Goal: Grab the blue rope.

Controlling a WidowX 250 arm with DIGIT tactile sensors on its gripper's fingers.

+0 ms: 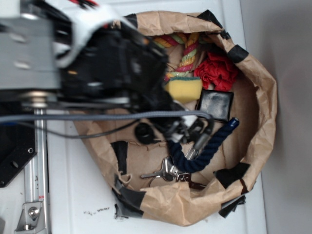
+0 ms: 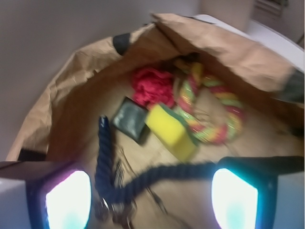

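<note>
The blue rope is a thick navy twisted cord lying curved on the floor of a brown paper bag, its capped end pointing to the upper right. In the wrist view the blue rope bends into a V between my two lit fingertips. My gripper hovers just above the rope's left part, and the arm hides that end. The gripper is open with its jaws wide apart, and nothing is held between them.
In the bag lie a yellow sponge, a red cloth, a red, yellow and green rope ring, a black square pad and a bunch of keys touching the rope's bend. The bag's rolled walls rise all round.
</note>
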